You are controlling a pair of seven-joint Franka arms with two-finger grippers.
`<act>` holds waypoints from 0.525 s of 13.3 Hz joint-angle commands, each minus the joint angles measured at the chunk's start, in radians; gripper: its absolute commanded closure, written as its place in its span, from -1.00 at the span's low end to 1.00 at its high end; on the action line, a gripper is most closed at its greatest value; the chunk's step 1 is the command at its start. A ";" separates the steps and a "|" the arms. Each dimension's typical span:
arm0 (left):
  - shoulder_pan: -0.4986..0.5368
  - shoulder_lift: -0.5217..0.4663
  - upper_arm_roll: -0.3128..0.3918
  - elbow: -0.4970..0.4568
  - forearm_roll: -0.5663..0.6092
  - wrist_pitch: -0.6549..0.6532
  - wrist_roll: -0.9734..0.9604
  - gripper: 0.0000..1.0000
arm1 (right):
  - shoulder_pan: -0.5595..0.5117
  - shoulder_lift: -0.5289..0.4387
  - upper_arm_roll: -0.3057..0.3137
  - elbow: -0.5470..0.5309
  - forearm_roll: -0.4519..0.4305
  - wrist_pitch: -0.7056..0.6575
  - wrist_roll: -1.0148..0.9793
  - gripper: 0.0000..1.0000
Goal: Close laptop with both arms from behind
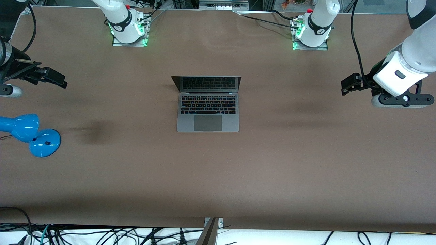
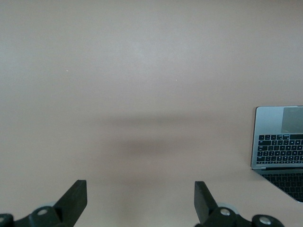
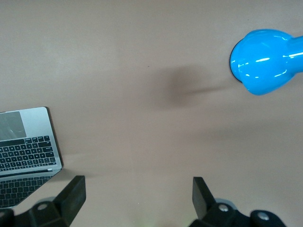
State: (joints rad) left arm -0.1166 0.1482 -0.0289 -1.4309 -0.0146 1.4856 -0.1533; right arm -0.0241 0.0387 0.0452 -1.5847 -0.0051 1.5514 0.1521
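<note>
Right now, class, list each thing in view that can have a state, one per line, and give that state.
laptop: open, lid raised, flat on the table.
blue lamp: lying at the right arm's end of the table; I cannot tell if lit.
left pincer: open, empty, over bare table.
right pincer: open, empty, over bare table.

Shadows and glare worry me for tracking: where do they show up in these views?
Front view: soft dark smudges on the table beside the laptop, green glow at both arm bases. Right wrist view: bright glare streaks on the blue lamp, a blurred shadow beside it. Left wrist view: two faint shadow bands.
</note>
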 commanded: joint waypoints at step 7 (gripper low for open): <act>-0.005 -0.001 -0.002 -0.008 -0.007 -0.013 0.015 -1.00 | -0.011 -0.011 0.008 0.009 -0.009 -0.027 -0.035 -1.00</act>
State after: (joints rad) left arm -0.1180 0.1514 -0.0301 -1.4343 -0.0146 1.4849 -0.1533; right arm -0.0241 0.0387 0.0452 -1.5841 -0.0051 1.5441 0.1383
